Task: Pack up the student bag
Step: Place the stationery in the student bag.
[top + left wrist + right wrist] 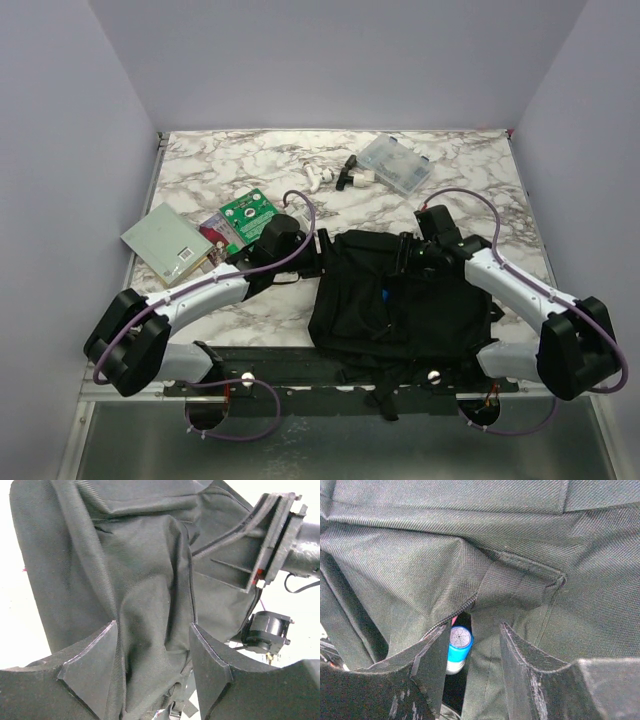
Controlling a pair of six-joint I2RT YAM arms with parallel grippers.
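The student bag (400, 300), a big black backpack, lies near the table's front between the two arms. My left gripper (318, 245) is at its upper left corner. In the left wrist view the left gripper (153, 625) stands open, with a loose fold of the bag (140, 570) bulging between the jaws. My right gripper (405, 255) is at the bag's top edge. In the right wrist view the right gripper (476, 627) is open astride a flap of the bag (420, 565) beside the zip opening. A blue-capped white tube (459, 642) shows inside the opening.
On the table left of the bag lie a grey-green book (167, 240) and a green card (245, 212). At the back are a clear plastic box (395, 163), a small white object (318, 180) and a small black-and-white item (355, 175). The right arm's wrist (280, 535) looms over the bag.
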